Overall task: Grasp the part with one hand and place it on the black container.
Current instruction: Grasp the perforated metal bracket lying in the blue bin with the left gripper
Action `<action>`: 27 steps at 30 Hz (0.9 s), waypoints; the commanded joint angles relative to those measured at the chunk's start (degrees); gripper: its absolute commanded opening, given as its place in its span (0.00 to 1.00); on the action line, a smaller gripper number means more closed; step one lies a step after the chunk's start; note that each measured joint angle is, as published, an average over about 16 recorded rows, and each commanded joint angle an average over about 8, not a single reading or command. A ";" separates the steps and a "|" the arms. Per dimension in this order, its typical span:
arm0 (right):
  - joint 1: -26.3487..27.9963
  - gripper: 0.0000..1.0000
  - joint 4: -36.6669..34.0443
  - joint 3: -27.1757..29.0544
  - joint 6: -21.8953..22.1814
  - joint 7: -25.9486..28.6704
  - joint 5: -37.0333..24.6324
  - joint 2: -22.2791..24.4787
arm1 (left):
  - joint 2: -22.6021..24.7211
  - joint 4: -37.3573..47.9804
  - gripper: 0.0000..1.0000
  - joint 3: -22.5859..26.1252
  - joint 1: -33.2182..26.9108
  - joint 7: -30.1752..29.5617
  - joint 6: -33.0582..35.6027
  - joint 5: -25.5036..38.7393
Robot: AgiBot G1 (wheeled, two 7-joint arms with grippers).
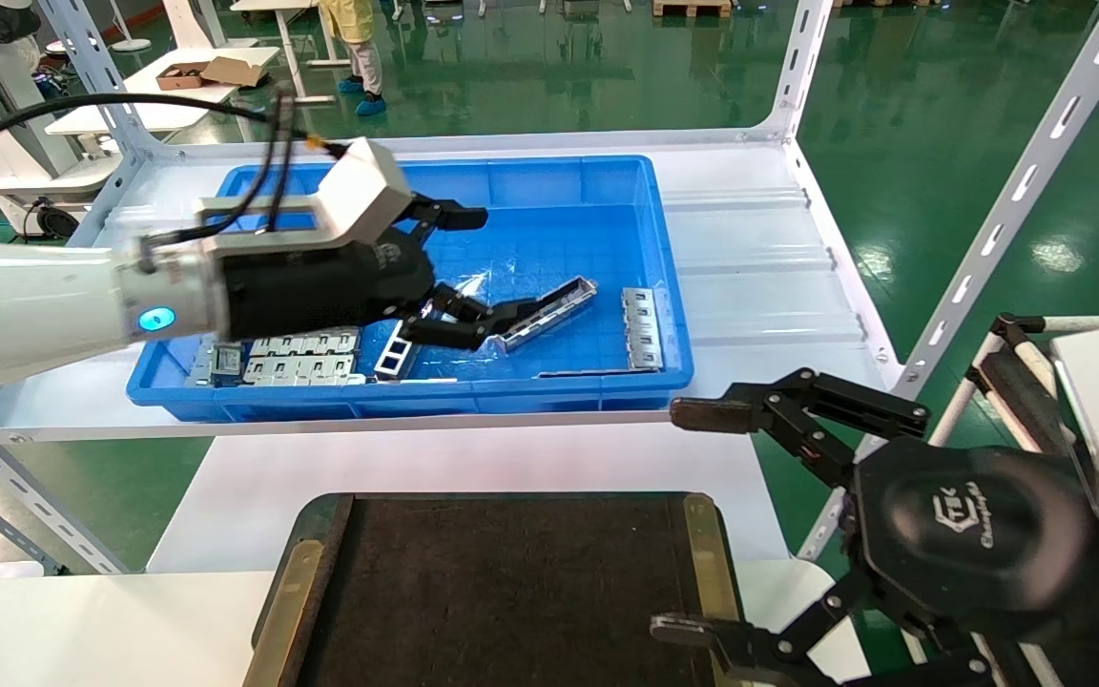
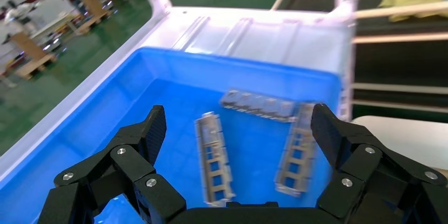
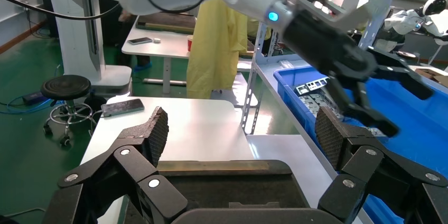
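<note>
The part, a slim grey channel with a row of openings, lies slantwise on the floor of the blue bin. My left gripper hovers over the bin with its fingers spread wide and nothing between them. In the left wrist view the part lies below the gap of this open left gripper, untouched. The black container, a flat dark tray with brass rails, sits on the white table at the front. My right gripper hangs open by the tray's right edge. From the right wrist, the right gripper frames the black container.
Flat perforated plates fill the bin's near left corner. A ladder-like strip lies by the bin's right wall, with a thin strip along the front wall. White shelf uprights rise at the right. A phone rests on a side table.
</note>
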 commanded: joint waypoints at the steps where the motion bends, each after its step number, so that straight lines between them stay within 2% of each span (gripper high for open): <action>1: 0.00 1.00 0.00 -0.01 0.00 0.00 0.01 0.00 | 2.26 4.51 1.00 0.58 -1.93 1.72 -1.52 1.34; 10: 0.01 1.00 0.00 -0.05 0.02 -0.02 0.03 0.02 | 9.90 19.43 1.00 1.76 -6.05 7.51 -8.20 3.94; 18: 0.02 1.00 0.00 -0.08 0.03 -0.04 0.05 0.03 | 13.88 26.45 1.00 2.61 -6.75 10.32 -13.66 5.33; 19: 0.02 0.92 0.00 -0.08 0.04 -0.04 0.06 0.03 | 14.16 26.81 1.00 2.66 -6.70 10.49 -14.30 5.37; 20: 0.02 0.80 0.00 -0.09 0.04 -0.04 0.06 0.04 | 14.41 27.05 0.97 2.70 -6.64 10.61 -14.92 5.36; 26: 0.02 0.05 0.00 -0.11 0.05 -0.06 0.08 0.05 | 15.27 26.33 0.24 3.03 -5.62 10.40 -17.83 4.93; 27: 0.02 0.00 0.00 -0.11 0.05 -0.06 0.08 0.05 | 15.33 26.01 0.11 3.15 -5.36 10.20 -18.11 4.82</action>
